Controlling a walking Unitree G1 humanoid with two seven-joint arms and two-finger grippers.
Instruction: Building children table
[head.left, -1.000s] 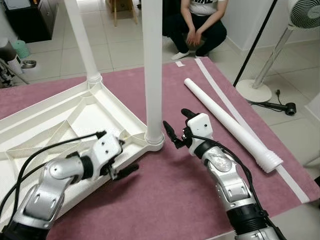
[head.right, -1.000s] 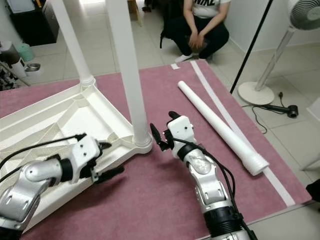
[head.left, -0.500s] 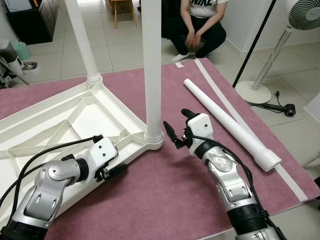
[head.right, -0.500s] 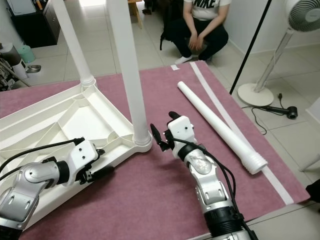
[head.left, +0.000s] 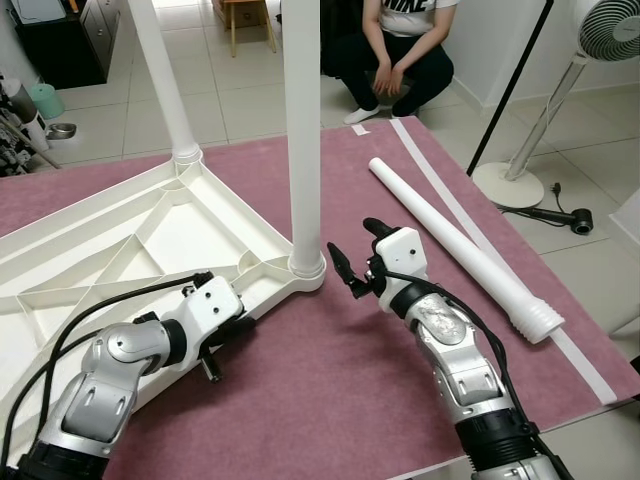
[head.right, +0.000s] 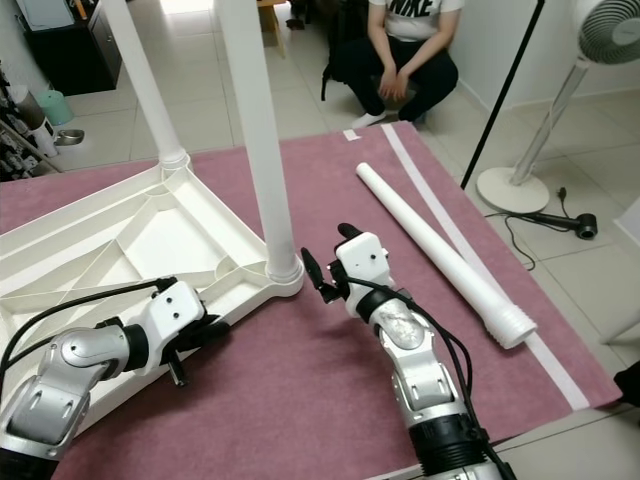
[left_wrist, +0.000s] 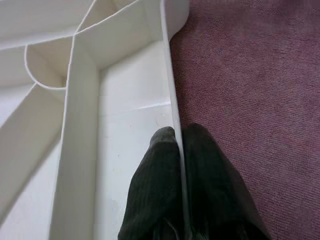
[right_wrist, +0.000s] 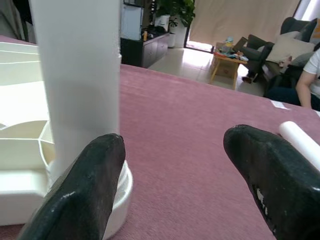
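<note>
The white table top (head.left: 150, 235) lies upside down on the maroon rug (head.left: 330, 390). Two white legs stand screwed into it, one at the near corner (head.left: 303, 130) and one at the far corner (head.left: 165, 80). A loose third leg (head.left: 460, 250) lies on the rug to the right. My left gripper (head.left: 232, 330) is shut on the table top's front rim (left_wrist: 170, 100), one finger on each side of the thin wall. My right gripper (head.left: 352, 242) hovers open just right of the near leg's base (right_wrist: 80, 90), touching nothing.
A person (head.left: 395, 50) crouches on the tiled floor behind the rug. A standing fan (head.left: 520, 170) and a black cable lie off the rug's right edge. A white strip (head.left: 470, 225) runs along the rug's right side. Dark furniture stands at the far left.
My left gripper, open beside the rim one second ago, has moved in and shut on it. The right gripper has stayed where it was.
</note>
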